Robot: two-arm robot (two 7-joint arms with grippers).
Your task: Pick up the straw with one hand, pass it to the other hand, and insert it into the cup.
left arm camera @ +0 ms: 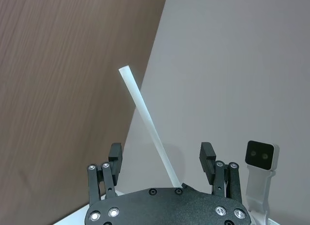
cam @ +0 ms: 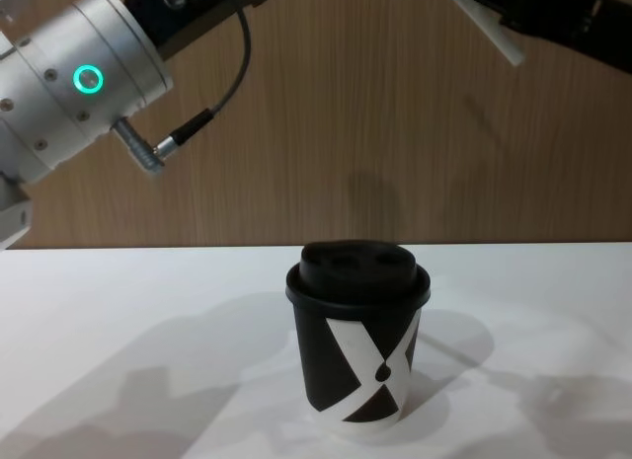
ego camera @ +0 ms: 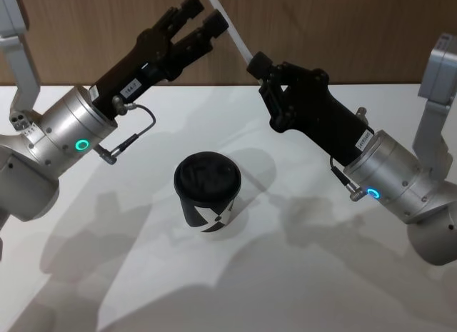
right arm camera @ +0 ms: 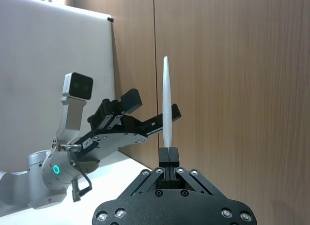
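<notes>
The white straw (ego camera: 230, 28) is held high above the table, and my right gripper (ego camera: 255, 63) is shut on its lower part. In the right wrist view the straw (right arm camera: 167, 104) rises straight from the shut right gripper (right arm camera: 168, 153). My left gripper (ego camera: 203, 12) is open just short of the straw's upper part. In the left wrist view the straw (left arm camera: 145, 118) slants beyond the gap of the left gripper (left arm camera: 161, 155), touching neither finger. The black cup (ego camera: 208, 191) with a white X pattern and a domed lid stands upright on the table below both arms, also seen as the cup (cam: 357, 341).
The white table (ego camera: 321, 275) spreads all around the cup. A wooden wall (ego camera: 343, 32) stands close behind the raised grippers. The left arm's silver wrist (cam: 79, 79) with its green ring hangs at the upper left of the chest view.
</notes>
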